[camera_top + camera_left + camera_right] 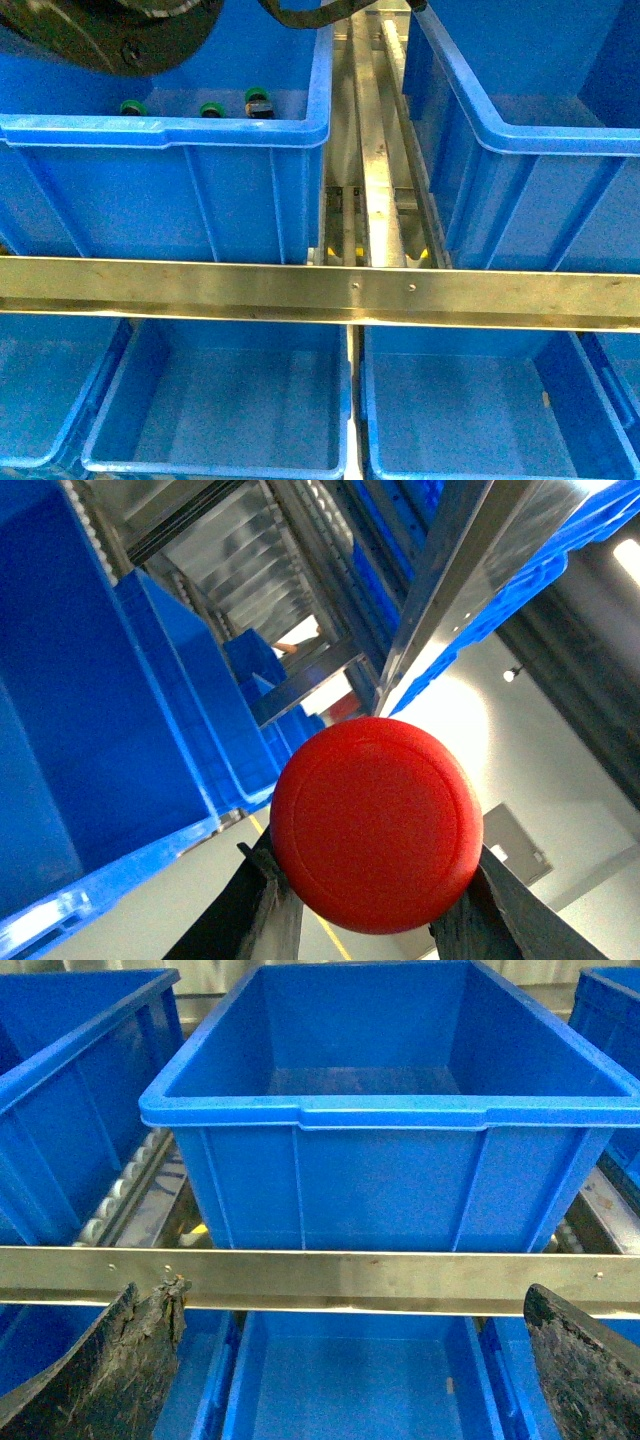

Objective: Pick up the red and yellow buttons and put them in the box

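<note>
Faces blue bins [160, 128] racked above and below a steel rail [300, 290], presumably stock behind and drop boxes in front. Ignores green switches [210, 110] lying in the far left bin, not wanted here. Hangs right tool [350, 1360] spread wide, gripping nothing, above the rail. Pinches red button [372, 825] by its cap in left tool [372, 905], held aloft, likely for carrying to a bin.
</note>
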`<action>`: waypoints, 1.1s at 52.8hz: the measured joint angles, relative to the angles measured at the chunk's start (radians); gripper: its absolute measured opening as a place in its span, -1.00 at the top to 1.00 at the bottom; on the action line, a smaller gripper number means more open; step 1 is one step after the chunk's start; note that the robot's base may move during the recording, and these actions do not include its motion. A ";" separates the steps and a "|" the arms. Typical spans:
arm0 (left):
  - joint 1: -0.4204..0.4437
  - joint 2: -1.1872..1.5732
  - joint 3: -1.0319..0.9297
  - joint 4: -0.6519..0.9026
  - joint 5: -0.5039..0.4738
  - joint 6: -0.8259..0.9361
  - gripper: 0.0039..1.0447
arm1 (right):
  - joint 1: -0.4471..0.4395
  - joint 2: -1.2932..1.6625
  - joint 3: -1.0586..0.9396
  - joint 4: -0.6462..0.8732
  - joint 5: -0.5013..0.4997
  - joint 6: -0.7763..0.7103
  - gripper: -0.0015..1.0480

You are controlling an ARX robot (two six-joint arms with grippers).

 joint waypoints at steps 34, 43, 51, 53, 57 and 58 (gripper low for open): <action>-0.015 -0.007 -0.117 0.034 -0.016 -0.107 0.51 | -0.126 0.582 0.228 0.626 0.406 -0.051 -0.89; -0.008 -0.033 -0.134 0.030 -0.015 -0.096 0.51 | -0.295 0.644 0.520 0.327 0.289 0.518 -0.89; -0.012 -0.055 -0.137 -0.013 0.011 -0.054 0.52 | -0.153 0.660 0.536 0.276 0.306 1.152 -0.89; -0.013 -0.058 -0.137 -0.018 0.012 -0.048 0.52 | -0.098 0.671 0.522 0.299 0.327 1.245 -0.89; -0.014 -0.061 -0.137 -0.031 0.012 -0.033 0.52 | 0.032 0.711 0.495 0.363 0.355 1.380 -0.89; -0.014 -0.061 -0.137 -0.032 0.012 -0.030 0.52 | 0.054 0.722 0.491 0.378 0.360 1.399 -0.89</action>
